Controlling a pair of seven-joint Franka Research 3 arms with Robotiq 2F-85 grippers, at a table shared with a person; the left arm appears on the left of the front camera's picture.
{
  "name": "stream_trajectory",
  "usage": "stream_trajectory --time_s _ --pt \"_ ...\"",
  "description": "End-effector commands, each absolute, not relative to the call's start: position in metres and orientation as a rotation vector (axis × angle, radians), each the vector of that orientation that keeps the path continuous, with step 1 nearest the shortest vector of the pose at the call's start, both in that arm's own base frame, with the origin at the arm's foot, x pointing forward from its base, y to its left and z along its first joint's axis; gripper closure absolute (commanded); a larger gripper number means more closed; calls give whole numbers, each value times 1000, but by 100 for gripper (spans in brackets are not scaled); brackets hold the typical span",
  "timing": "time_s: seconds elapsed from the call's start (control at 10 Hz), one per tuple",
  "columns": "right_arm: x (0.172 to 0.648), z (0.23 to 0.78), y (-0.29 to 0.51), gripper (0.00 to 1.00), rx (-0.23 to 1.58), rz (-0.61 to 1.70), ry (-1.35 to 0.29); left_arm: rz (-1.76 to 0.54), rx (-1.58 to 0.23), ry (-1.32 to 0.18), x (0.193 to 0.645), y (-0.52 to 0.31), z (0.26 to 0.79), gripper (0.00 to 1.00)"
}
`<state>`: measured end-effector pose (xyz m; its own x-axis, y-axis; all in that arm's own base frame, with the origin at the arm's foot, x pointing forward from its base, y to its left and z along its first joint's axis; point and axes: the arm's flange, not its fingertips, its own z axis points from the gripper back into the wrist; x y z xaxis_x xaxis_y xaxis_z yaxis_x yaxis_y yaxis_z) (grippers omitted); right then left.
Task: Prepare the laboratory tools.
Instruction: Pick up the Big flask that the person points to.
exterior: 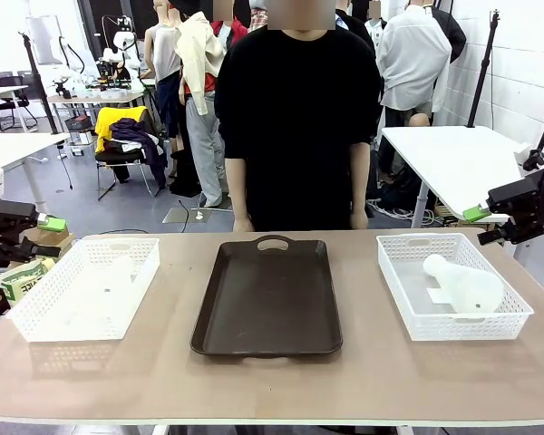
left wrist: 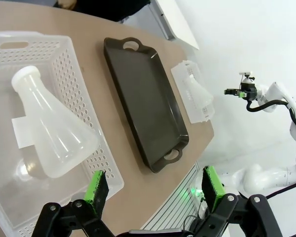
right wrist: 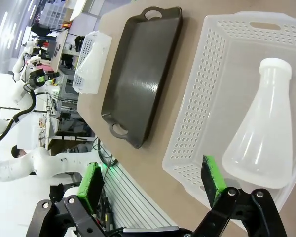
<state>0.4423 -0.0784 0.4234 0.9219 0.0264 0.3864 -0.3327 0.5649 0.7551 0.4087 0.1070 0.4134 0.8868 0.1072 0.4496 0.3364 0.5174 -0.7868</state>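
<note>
Two frosted-white conical flasks lie on their sides, one per basket. One flask (exterior: pixel 464 285) (right wrist: pixel 264 133) rests in the right white mesh basket (exterior: pixel 394 281), its neck toward the person. The other flask (left wrist: pixel 49 133) (exterior: pixel 118 270) lies in the left mesh basket (exterior: pixel 36 313). My left gripper (exterior: pixel 45 227) (left wrist: pixel 154 185) hangs open off the table's left end, above and outside its basket. Off the right end, my right gripper (exterior: pixel 480 225) (right wrist: pixel 153 182) is also open, held above the right basket's outer side. Neither gripper holds anything.
A dark brown tray (exterior: pixel 267 294) with handles lies at the table's middle, between the baskets. A person in black (exterior: pixel 299 118) stands at the far edge behind it, hands at the table edge. Bare tabletop (exterior: pixel 272 381) runs along the front.
</note>
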Motion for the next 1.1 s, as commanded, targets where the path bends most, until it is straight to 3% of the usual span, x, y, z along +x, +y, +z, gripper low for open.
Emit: stream_trajectory --time_s 0.0,1.0 --pt "442 424 -77 0 956 221 -351 -146 -1034 -494 409 109 414 0" --pt "442 424 -77 0 956 221 -351 -146 -1034 -494 409 109 414 0"
